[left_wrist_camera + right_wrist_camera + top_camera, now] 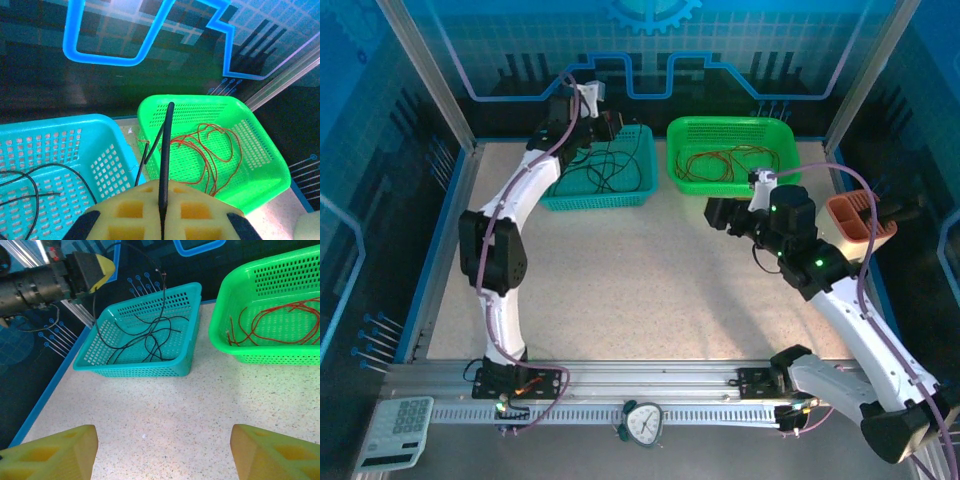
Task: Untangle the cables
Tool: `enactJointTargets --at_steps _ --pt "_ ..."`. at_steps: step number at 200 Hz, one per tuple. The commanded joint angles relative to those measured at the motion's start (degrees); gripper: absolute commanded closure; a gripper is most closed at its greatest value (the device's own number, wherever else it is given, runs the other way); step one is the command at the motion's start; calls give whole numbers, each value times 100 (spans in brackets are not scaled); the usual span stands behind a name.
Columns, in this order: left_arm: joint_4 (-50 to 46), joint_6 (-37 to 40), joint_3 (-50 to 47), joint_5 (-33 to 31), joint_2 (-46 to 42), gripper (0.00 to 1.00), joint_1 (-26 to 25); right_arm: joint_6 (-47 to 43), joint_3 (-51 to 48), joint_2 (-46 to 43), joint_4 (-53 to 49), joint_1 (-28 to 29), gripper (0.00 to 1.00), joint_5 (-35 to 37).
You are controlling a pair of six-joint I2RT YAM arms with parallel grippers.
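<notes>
The left gripper (162, 200) was clamped on a black cable (166, 145) above the blue basket (111, 167); the right gripper (160, 452) stood wide open, empty, over the desk (200, 410).

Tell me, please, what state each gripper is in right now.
Left gripper: closed on a black cable.
Right gripper: open, holding nothing.

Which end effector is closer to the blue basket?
Left. The left end effector hangs above the blue basket's far rim, pinching a black cable; the right end effector hovers in front of the green basket.
</notes>
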Motion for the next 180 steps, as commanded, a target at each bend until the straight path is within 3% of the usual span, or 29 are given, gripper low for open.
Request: enactJointTargets --at_steps 1,43,60,91,106,139,180 --pt "-257 -145 488 -21 411 100 28 -99 39 -162 -235 -137 28 115" --pt "-280 -504 398 39 731 100 217 -137 72 -260 -365 -275 28 99" --pt "-252 -600 112 38 698 92 388 -145 89 -260 -371 -295 28 76" --pt "-278 -607 -397 -32 475 69 810 -163 85 -230 -370 -325 28 69" --pt "-361 -590 -534 -9 357 42 1060 -185 91 -199 -380 -329 28 64" --pt "-718 -357 -443 84 40 1 1478 -190 108 -147 -375 -336 28 5" --pt "-1020 -126 -111 272 -469 1 1597 -250 160 -52 -401 -338 27 -13"
